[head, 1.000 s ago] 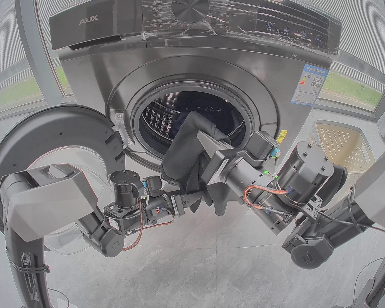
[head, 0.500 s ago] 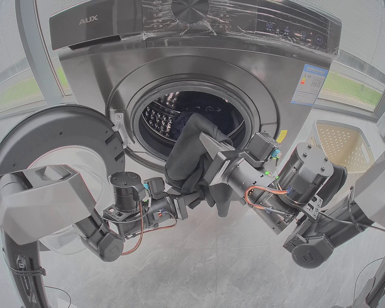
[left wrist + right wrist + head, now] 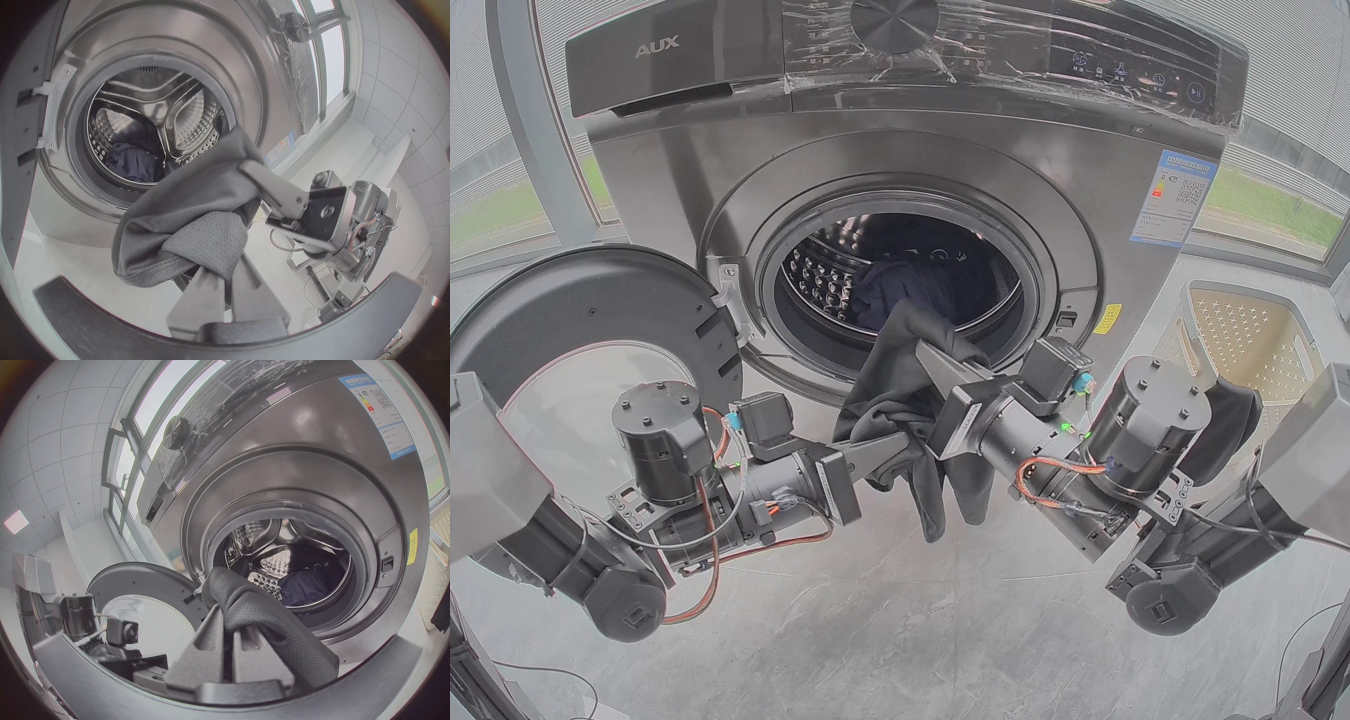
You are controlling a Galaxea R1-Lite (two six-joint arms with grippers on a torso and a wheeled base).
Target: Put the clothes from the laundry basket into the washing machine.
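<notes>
Dark grey garment [image 3: 889, 375], mesh-textured; navy clothes [image 3: 900, 281] in drum; silver-grey washing machine [image 3: 666, 178]; beige laundry basket [image 3: 1247, 328], dotted holes; grey marbled floor [image 3: 900, 619].

Short pale lettering [image 3: 656, 47] is sitting on the dark drawer front [image 3: 609, 80] of the grey steel front-loading washing machine [image 3: 684, 178]. A blue-and-white rectangular label [image 3: 1172, 199] with coloured bars and a square code is sticking to its front, its print too small to read, above a small yellow sticker [image 3: 1107, 319].
</notes>
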